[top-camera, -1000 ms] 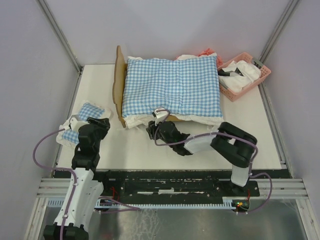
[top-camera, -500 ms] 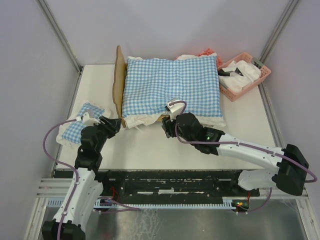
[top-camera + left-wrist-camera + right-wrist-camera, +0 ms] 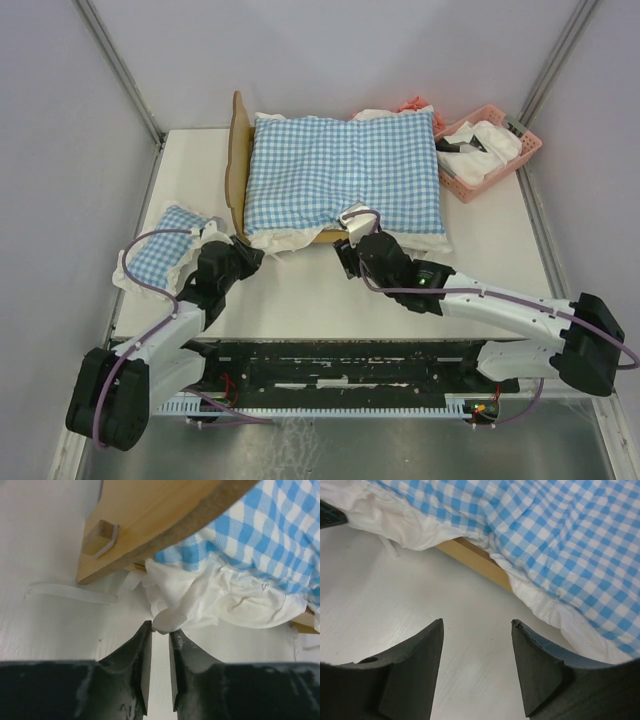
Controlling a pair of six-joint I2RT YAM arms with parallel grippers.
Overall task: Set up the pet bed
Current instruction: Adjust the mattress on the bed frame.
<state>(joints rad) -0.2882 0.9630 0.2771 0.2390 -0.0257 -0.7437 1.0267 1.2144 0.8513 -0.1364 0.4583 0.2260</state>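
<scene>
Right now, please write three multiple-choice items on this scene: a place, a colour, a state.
1. The pink plastic basket stands: A) at the white table's far right corner B) near left C) centre
2. The checked cushion on the light-wood pet bed is: A) red-white B) blue-white C) green-white
3. The right pincer is: A) shut B) open, empty C) unseen
Answers: A, the top view shows it there; B, blue checks; B, bare table between its fingers.

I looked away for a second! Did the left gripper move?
Yes. The left gripper went right, from the small pillow over to the near corner of the bed.
</scene>
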